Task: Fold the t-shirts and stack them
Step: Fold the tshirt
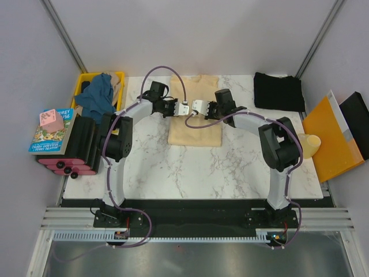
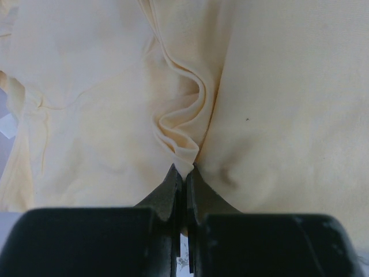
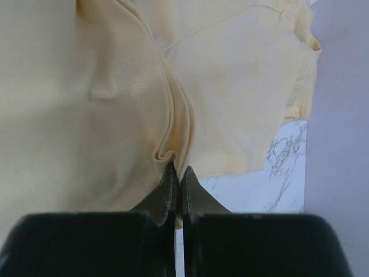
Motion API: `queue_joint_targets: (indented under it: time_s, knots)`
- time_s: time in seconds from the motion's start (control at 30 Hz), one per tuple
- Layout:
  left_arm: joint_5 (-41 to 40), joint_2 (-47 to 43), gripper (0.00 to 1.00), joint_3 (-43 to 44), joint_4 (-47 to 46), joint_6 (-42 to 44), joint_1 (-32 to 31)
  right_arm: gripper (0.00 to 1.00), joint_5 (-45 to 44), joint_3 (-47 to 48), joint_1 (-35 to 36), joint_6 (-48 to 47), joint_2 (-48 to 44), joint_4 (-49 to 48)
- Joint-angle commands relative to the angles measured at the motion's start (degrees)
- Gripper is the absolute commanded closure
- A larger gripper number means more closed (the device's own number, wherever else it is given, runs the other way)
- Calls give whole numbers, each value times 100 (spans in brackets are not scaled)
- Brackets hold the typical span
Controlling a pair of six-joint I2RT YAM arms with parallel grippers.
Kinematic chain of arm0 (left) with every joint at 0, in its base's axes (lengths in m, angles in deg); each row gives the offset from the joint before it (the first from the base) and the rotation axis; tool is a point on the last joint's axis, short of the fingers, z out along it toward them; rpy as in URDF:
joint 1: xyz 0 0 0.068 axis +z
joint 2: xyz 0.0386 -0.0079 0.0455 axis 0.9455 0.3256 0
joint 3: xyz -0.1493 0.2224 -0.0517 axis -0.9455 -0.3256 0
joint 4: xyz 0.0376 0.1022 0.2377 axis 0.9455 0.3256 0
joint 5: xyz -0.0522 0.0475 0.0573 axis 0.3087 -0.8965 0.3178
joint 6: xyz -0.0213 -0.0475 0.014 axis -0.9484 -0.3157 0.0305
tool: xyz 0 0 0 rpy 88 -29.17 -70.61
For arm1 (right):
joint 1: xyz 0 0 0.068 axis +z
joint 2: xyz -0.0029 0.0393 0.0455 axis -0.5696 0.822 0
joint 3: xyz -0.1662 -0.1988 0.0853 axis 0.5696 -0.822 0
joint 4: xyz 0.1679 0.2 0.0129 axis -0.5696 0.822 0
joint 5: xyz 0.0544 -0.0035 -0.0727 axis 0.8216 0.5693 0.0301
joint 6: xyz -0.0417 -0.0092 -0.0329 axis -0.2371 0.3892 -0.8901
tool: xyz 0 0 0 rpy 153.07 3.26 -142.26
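The cream shirt (image 1: 195,131) lay in the middle of the table (image 1: 190,170), a bit toward the far side. Both arms reached over it and met above its far part. The left gripper (image 2: 183,169) was pinched tight on a little bunch of the cream cloth. Its two fingers were pressed together, and a fold stuck out past the tips. The right gripper (image 3: 176,168) was pinched the same way on another bit of the cloth, near the shirt's edge, with bare table just to the right.

The two grips were close beside each other. That was likely so the arms could lift one part together and lay it over flat, without the soft cloth sagging in between.

The black shirt (image 1: 279,91) sat at the far right of the table, well apart, and it looked folded. The blue shirt (image 1: 98,95) was heaped in the yellow box (image 1: 119,75) at the far left, not folded yet. So I think the job was about half done.
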Motion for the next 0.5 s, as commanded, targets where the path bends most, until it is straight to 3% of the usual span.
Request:
queue_joint_targets:
  time_s: [0.0, 0.47]
  knots:
    - [-89, 170, 98, 371, -268, -190, 90, 100, -166, 290, -66, 43, 119, -209]
    - [-177, 346, 98, 565, -514, -436, 170, 100, -403, 466, -92, 69, 435, -411]
